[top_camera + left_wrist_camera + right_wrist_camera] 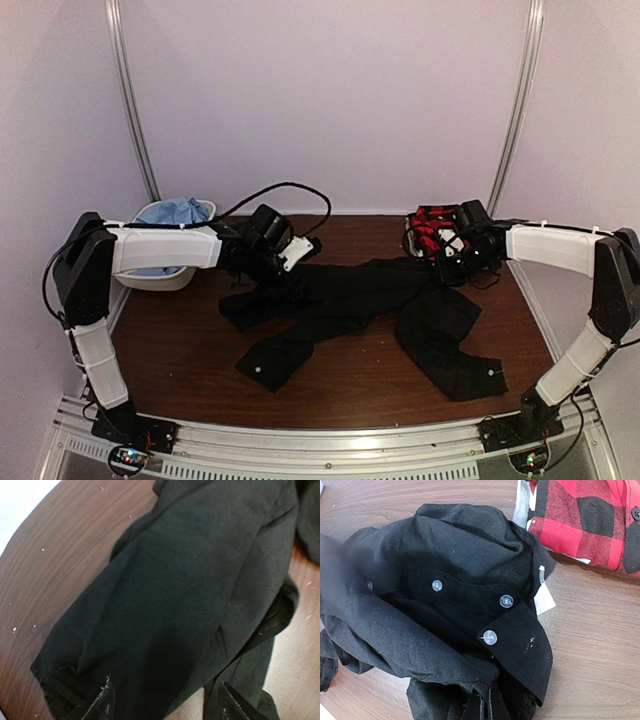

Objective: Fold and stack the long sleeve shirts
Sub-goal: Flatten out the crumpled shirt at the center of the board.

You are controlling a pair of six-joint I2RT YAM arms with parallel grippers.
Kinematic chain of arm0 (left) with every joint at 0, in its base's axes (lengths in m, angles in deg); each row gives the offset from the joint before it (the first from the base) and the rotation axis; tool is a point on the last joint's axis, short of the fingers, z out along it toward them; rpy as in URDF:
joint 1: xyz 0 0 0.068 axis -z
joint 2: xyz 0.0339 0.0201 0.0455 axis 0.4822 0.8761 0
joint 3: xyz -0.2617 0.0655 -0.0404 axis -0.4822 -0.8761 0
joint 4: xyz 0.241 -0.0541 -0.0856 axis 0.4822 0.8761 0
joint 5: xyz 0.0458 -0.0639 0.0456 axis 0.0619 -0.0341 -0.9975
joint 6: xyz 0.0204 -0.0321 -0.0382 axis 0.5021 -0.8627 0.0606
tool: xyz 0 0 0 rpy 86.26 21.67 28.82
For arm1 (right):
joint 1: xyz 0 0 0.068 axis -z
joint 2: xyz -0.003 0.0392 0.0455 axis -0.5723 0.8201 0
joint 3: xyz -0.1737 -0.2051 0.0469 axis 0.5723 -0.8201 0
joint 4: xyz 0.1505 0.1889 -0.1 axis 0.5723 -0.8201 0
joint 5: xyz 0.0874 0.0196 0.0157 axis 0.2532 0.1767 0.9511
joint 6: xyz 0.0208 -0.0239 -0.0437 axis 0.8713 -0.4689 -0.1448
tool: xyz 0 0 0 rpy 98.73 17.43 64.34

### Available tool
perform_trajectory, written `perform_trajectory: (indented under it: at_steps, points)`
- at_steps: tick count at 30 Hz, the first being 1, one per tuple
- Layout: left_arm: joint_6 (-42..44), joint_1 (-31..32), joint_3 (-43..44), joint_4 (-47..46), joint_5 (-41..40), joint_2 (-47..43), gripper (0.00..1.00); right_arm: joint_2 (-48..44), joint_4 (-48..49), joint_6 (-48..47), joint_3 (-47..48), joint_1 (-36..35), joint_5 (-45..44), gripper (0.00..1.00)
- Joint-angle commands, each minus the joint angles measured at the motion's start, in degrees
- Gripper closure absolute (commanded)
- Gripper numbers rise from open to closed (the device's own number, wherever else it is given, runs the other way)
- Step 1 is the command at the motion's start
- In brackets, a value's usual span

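Note:
The black long sleeve shirt [350, 298] lies crumpled across the middle of the table, sleeves trailing toward the front. My left gripper [303, 250] hovers open over its left part; in the left wrist view the black cloth [190, 580] fills the frame, with the gripper [167, 706] spread just above it and holding nothing. My right gripper [447, 262] is at the shirt's right end, and its closed tips [485, 707] pinch a fold of the black shirt [445, 555] below the buttoned placket and white neck label [544, 598]. The red-and-black plaid shirt [430, 226] lies folded behind it.
A white basin [150, 278] at the back left holds the light blue shirt [175, 212]. The plaid shirt [585, 525] sits close to the right of the black collar. Black cables loop behind the left wrist [290, 188]. Bare brown tabletop [180, 350] shows at the front left.

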Motion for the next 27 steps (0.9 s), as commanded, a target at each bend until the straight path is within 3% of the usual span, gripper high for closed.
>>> perform_trajectory:
  at_steps: [1,9,14,27]
  points:
    - [3.52,1.68,4.91,2.52,-6.74,5.45,0.28,-0.09,2.1,-1.19,-1.23,0.48,2.01,1.0]
    - [5.1,3.0,10.93,5.25,-14.39,12.25,0.28,-0.03,2.75,-1.46,-2.02,0.5,3.01,1.0]
    - [3.86,3.01,11.89,5.13,-17.21,12.74,0.34,0.13,2.86,-1.53,-1.93,0.51,3.3,1.0]
    - [0.64,1.42,11.78,1.73,-12.46,11.74,0.37,0.11,2.64,-1.69,-2.28,0.52,3.21,1.0]
